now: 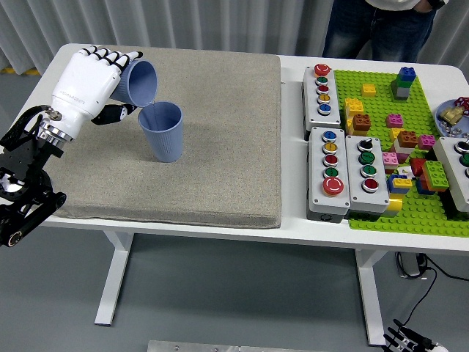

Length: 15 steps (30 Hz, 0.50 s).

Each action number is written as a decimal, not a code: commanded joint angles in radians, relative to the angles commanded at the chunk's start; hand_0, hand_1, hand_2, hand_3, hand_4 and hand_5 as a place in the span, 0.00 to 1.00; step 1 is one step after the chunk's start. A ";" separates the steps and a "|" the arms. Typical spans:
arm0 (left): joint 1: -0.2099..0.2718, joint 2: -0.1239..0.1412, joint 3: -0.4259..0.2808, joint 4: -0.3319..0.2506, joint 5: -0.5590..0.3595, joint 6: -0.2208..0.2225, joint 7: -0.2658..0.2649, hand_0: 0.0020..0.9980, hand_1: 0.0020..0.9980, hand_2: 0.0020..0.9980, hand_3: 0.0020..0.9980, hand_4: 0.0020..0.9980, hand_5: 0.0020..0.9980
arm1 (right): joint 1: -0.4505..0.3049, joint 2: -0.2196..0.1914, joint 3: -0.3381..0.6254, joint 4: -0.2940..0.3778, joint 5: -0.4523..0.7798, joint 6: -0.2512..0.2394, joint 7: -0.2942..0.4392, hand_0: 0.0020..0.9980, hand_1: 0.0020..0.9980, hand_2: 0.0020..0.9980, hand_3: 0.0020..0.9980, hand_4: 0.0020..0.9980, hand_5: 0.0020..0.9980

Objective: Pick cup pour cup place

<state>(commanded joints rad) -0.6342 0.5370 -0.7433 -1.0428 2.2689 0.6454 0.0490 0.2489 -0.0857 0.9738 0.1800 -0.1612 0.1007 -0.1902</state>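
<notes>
Blue cup (139, 81), gripped in the left hand (86, 81), tilts mouth-down over the upright cup (163, 130) on the grey mat (220, 147): picked, pouring under way, placing left.

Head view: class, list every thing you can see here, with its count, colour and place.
Blue plastic cups: 2; one upright on the mat, one tilted over it in the hand.
Grey fabric mat: 1, table's left.
White table: 1.
Grey button boxes: several, coloured buttons, right of mat.
Green baseplate: 1, far right, with mixed-colour bricks.
Person: 1, dark trousers, far side.
Left hand: 1, white, gripping tilted cup.
</notes>
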 joint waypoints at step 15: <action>-0.001 -0.003 -0.005 0.003 0.000 0.000 -0.016 0.47 0.52 0.61 0.58 0.24 0.00 | 0.002 -0.001 0.000 0.000 0.001 -0.004 0.005 0.77 0.69 0.73 0.62 0.23 0.16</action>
<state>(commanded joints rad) -0.6350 0.5341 -0.7487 -1.0400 2.2689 0.6454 0.0333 0.2509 -0.0868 0.9742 0.1800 -0.1601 0.0968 -0.1857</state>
